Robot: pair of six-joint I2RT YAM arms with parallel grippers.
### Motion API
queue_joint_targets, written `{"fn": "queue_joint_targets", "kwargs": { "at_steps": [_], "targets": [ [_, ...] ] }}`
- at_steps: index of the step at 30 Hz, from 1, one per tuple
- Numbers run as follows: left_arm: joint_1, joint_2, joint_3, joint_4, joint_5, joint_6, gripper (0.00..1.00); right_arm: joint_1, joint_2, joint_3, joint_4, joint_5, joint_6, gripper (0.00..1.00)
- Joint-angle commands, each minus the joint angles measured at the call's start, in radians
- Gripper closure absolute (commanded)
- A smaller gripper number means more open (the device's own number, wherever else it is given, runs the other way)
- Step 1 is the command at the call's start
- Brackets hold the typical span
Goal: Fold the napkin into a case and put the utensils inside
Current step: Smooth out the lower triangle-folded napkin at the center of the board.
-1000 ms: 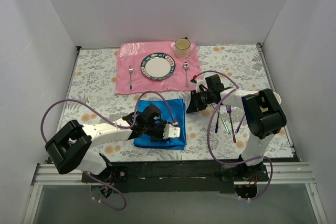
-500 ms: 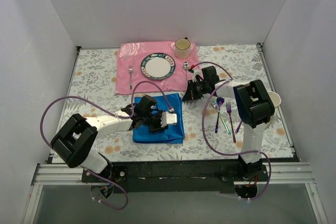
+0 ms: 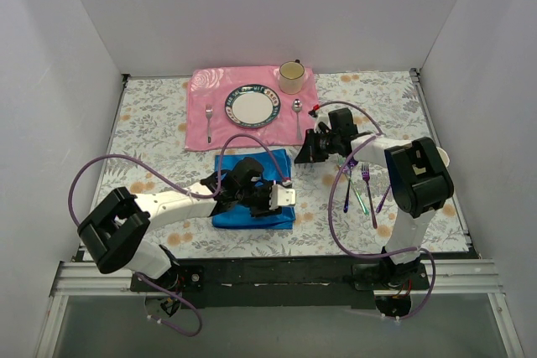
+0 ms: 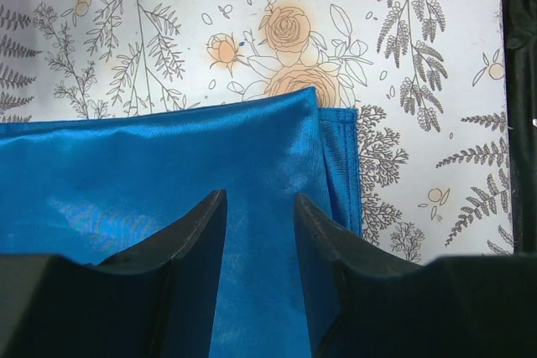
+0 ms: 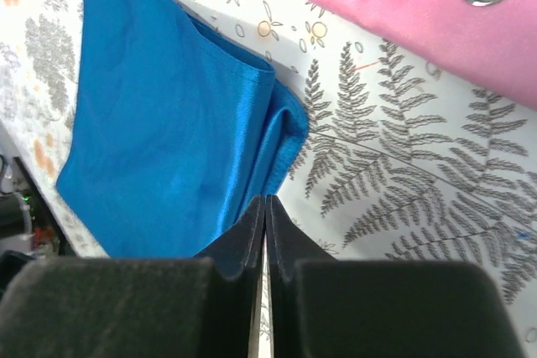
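Blue napkin [image 3: 239,215] lies flat on the floral table cover [image 3: 151,140], folded over. I see stacked layers along one edge in both wrist views.

Left gripper [image 4: 258,197] is right above the napkin, near its layered edge. The fingers [image 4: 197,236] are spread with a clear gap. Blue cloth shows through the gap and nothing is pinched.

Right gripper [image 5: 265,200] sits at the napkin's far right corner, at the cloth edge. Its fingers are pressed almost together, with just a thin slit between them. No cloth is caught in there.

Utensils [image 3: 362,186], the iridescent ones, are loose on the table cover well to the right of the napkin, none in it.

Beyond the napkin's far edge is the pink placemat [image 3: 201,90]. It holds the plate [image 3: 252,106], the cup [image 3: 291,77], the silver fork [image 3: 209,121] and the silver spoon [image 3: 297,116].
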Motion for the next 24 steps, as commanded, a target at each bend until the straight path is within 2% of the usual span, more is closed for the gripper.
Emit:
{"fn": "queue_joint_targets", "kwargs": {
  "at_steps": [1,7,10,11,13,14,16,17,18,24],
  "targets": [
    [-0.001,-0.043,-0.009,0.027,-0.004,-0.045,0.64,-0.001,0.024,-0.011,0.101,-0.095,0.108,0.99],
    [-0.001,-0.054,-0.025,0.027,-0.02,-0.048,0.64,-0.008,0.058,-0.049,0.219,-0.185,0.227,0.99],
    [-0.001,-0.057,-0.023,0.027,-0.015,-0.056,0.64,-0.019,0.052,-0.087,0.297,-0.224,0.312,0.8],
    [-0.001,-0.059,-0.023,0.027,-0.015,-0.062,0.64,-0.022,0.046,-0.097,0.349,-0.253,0.356,0.67],
    [-0.001,-0.059,-0.023,0.027,-0.014,-0.067,0.64,-0.036,0.037,-0.118,0.39,-0.276,0.389,0.54],
    [-0.001,-0.062,-0.023,0.027,-0.014,-0.068,0.64,-0.039,0.025,-0.124,0.422,-0.291,0.402,0.38],
    [-0.001,-0.062,-0.025,0.027,-0.012,-0.068,0.64,-0.045,0.015,-0.138,0.449,-0.307,0.439,0.25],
    [-0.001,-0.063,-0.025,0.027,-0.017,-0.068,0.64,-0.045,0.009,-0.141,0.469,-0.313,0.447,0.15],
    [-0.001,-0.062,-0.023,0.027,-0.017,-0.068,0.64,-0.045,0.009,-0.143,0.469,-0.311,0.452,0.11],
    [-0.001,-0.046,-0.02,0.038,-0.018,-0.068,0.64,-0.045,0.063,-0.114,0.5,-0.314,0.472,0.08]
  ]
}}
